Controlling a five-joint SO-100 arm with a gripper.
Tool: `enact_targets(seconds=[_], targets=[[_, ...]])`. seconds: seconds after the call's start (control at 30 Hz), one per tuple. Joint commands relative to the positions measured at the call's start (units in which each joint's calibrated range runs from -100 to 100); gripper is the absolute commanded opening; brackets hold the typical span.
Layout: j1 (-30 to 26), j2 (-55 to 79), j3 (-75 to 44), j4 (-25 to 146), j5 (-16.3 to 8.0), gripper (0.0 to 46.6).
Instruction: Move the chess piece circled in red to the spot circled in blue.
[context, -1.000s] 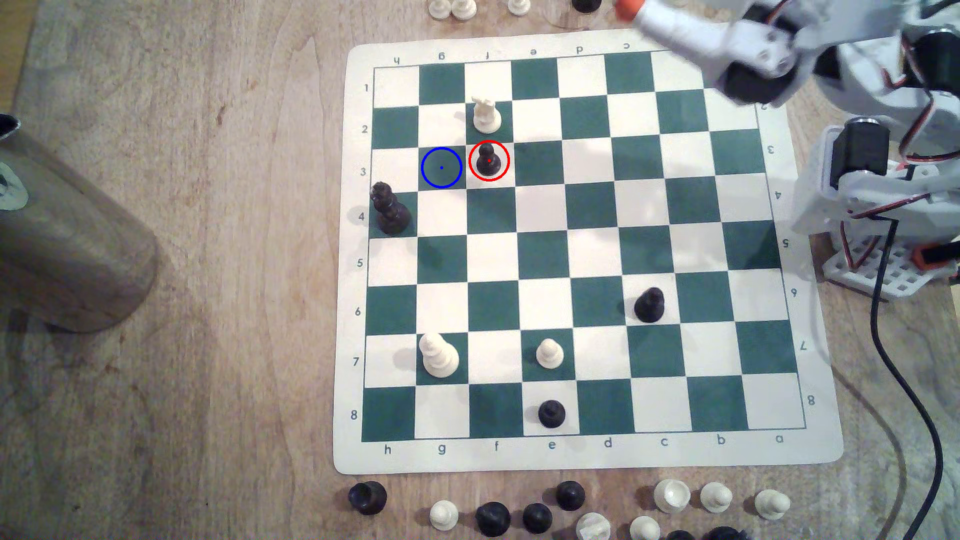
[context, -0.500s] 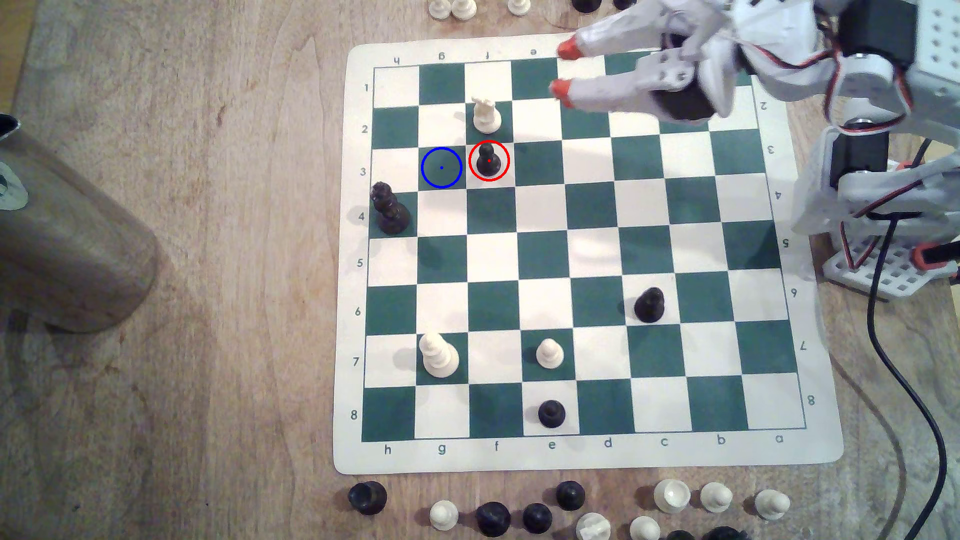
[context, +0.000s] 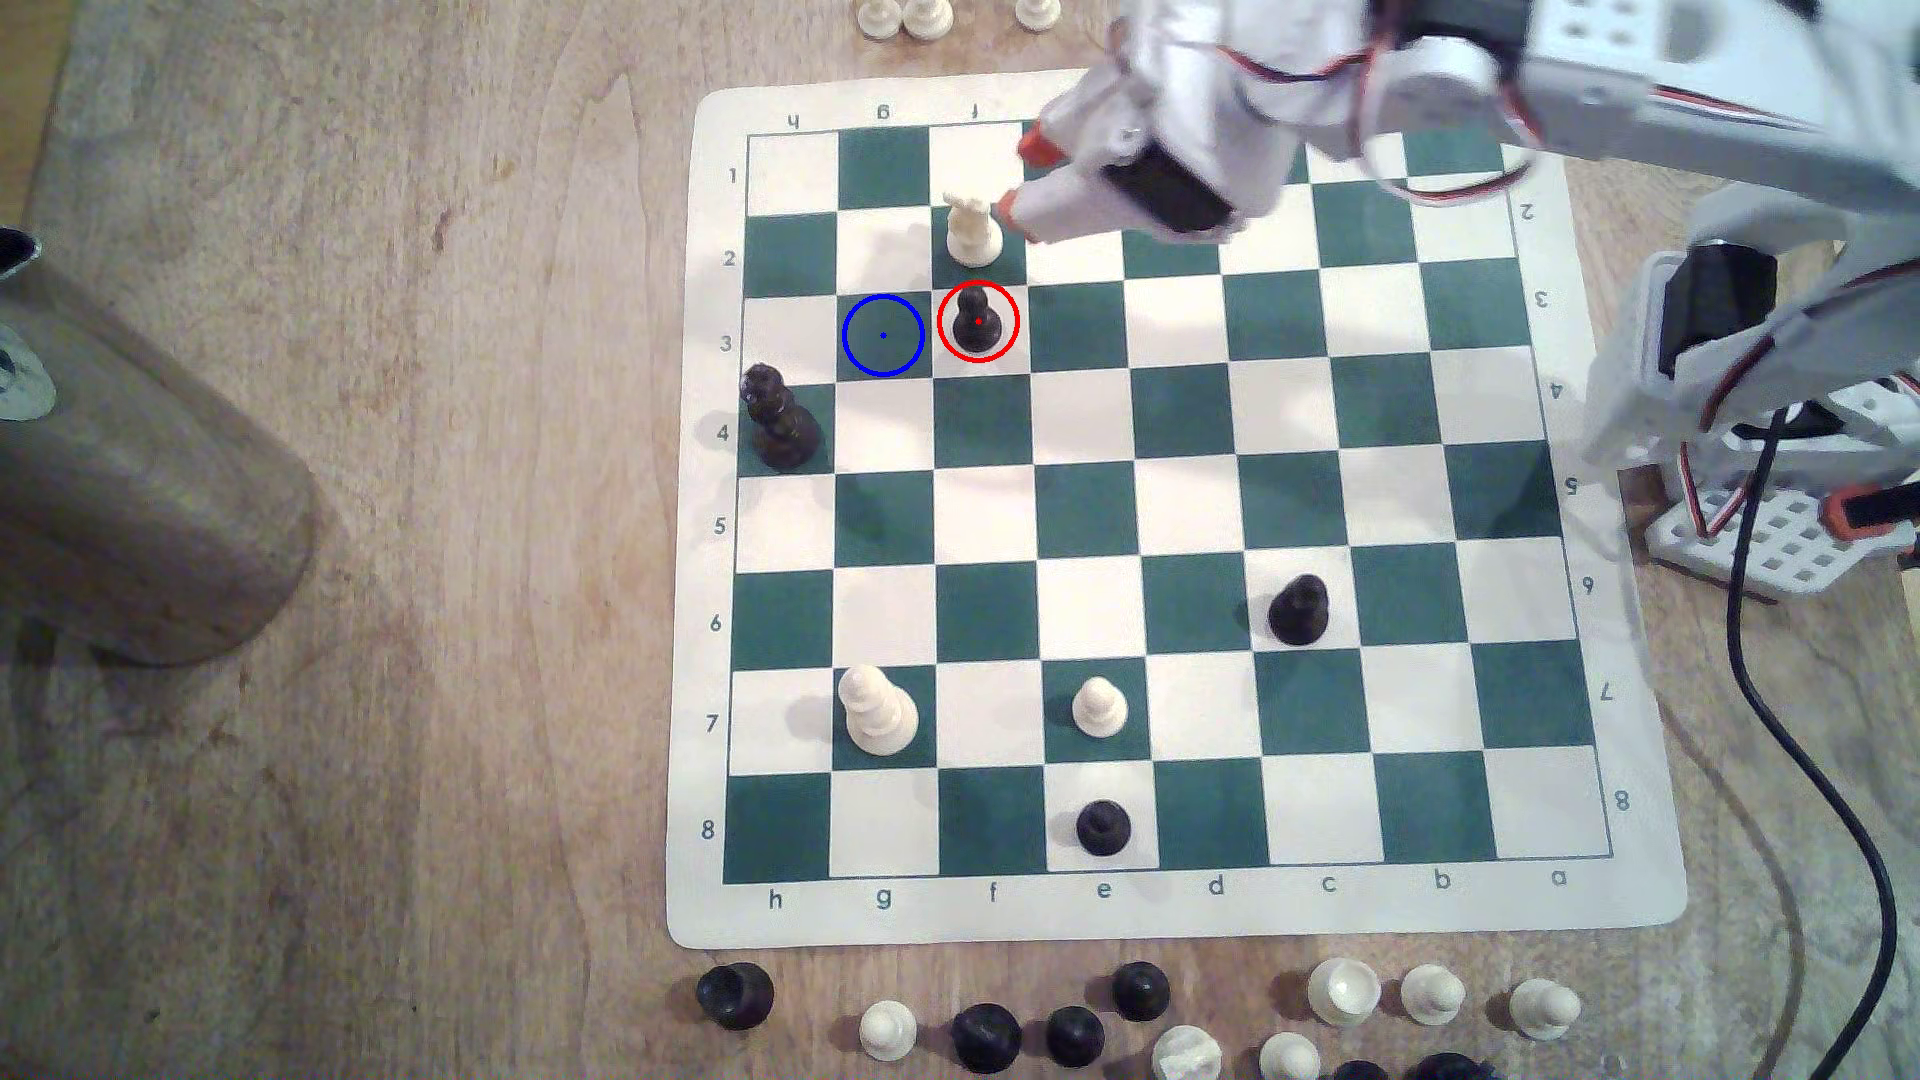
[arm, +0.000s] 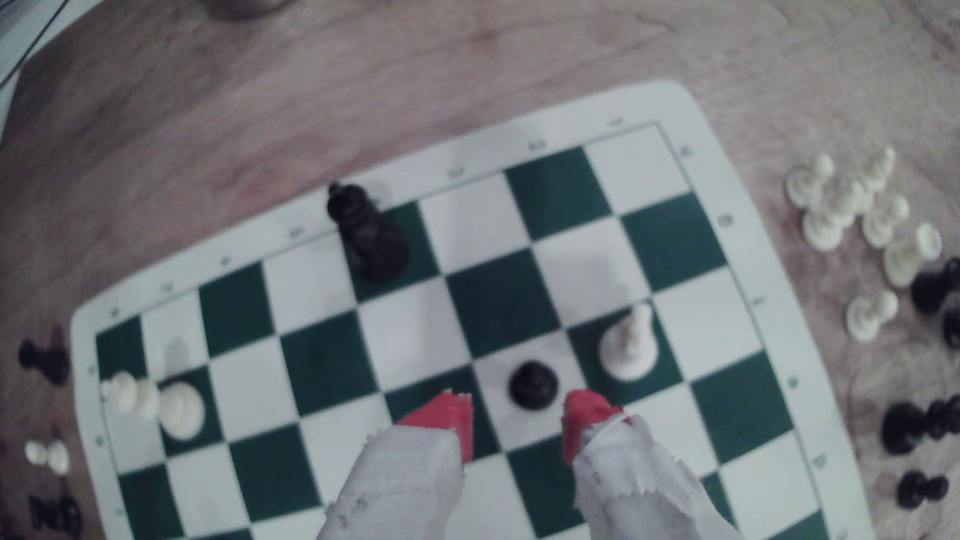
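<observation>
The chess piece (context: 977, 320), a small glossy black pawn, stands upright inside the red ring on a white square. The spot (context: 883, 334), a dark green square with a blue ring and dot, lies one square toward the exterior view's left of it and is bare. My gripper (context: 1020, 177) hovers open above the board, up and to the right of the pawn and close beside a white knight (context: 974, 231). In the wrist view the pawn (arm: 533, 383) sits just ahead of the gap between the red fingertips (arm: 441, 418), with nothing held in my gripper (arm: 514, 415).
A tall black piece (context: 779, 421) stands at the board's left edge, diagonally below the spot. Further pieces stand lower on the chessboard (context: 1652, 893): a white king (context: 878, 711), a white pawn (context: 1098, 708) and two black pawns. Spare pieces line the table above and below. A metal cylinder (context: 135, 467) stands far left.
The arm has swung from the board's top right corner toward the exterior view's left, bringing the open gripper beside the white knight. No chess piece has moved.
</observation>
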Motion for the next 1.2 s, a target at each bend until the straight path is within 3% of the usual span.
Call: enact_targets(seconds=[0.0,0.47,1.17], targets=[[0.86,5.70,-10.74,2.35,-0.29,9.8],[2.74,23.35,-18.90,1.21,-0.49,10.7],[0.86,32.78,-21.99,-1.66,-0.49,10.2]])
